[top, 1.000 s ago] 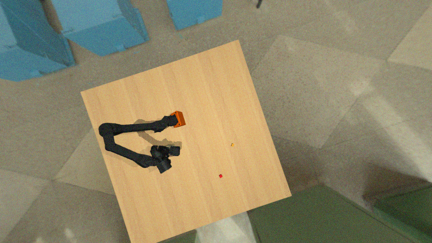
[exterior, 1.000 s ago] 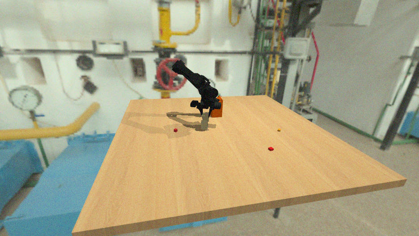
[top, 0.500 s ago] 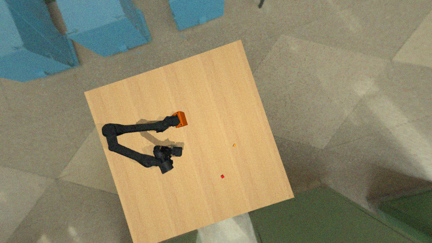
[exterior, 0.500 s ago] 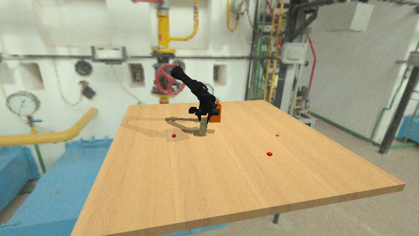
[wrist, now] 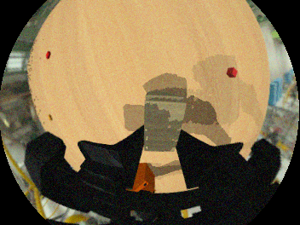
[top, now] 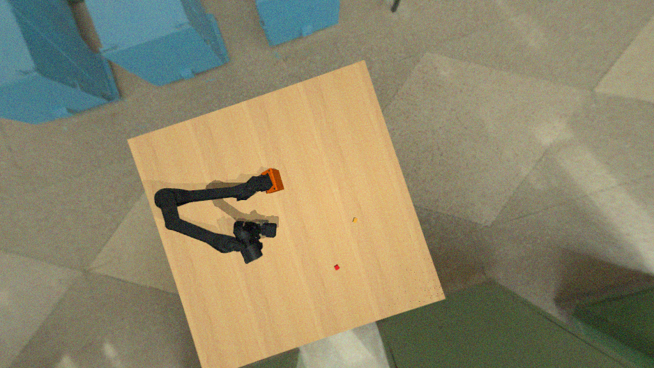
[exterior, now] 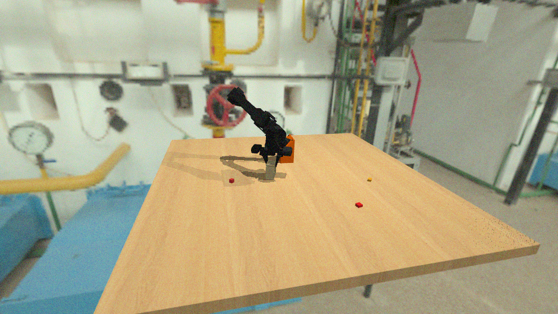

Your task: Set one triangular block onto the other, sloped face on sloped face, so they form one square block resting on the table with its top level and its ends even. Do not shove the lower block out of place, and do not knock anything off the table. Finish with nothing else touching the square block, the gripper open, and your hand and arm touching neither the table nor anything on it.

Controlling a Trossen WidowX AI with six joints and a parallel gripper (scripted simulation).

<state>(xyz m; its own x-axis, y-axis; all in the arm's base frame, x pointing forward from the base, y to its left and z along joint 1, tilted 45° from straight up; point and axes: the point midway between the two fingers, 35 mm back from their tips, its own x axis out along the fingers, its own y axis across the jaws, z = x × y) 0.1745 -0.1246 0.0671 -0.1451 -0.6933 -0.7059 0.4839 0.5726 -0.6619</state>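
Note:
My gripper point(exterior: 271, 160) point(wrist: 159, 128) points down and is shut on a grey triangular block point(wrist: 164, 121), low over the table point(top: 315, 136) point(exterior: 273, 234) point(wrist: 128, 34). In the exterior view, grey block surfaces point(exterior: 270, 172) reach from between the fingertips down to table level. A narrow band and a pale line cross the grey shape at its far end in the wrist view. The second triangular block cannot be told apart clearly there, and whether the sloped faces touch cannot be seen. The hand hides the blocks in the top view.
A red block point(top: 337, 267) point(exterior: 359, 204) point(wrist: 48, 54) and a small yellow block point(top: 354, 220) point(exterior: 369, 179) point(wrist: 50, 117) lie away from the hand. Another red block point(exterior: 231, 180) point(wrist: 232, 72) lies nearer the hand. An orange box point(top: 275, 180) point(exterior: 288, 155) point(wrist: 145, 176) stands at the arm's base.

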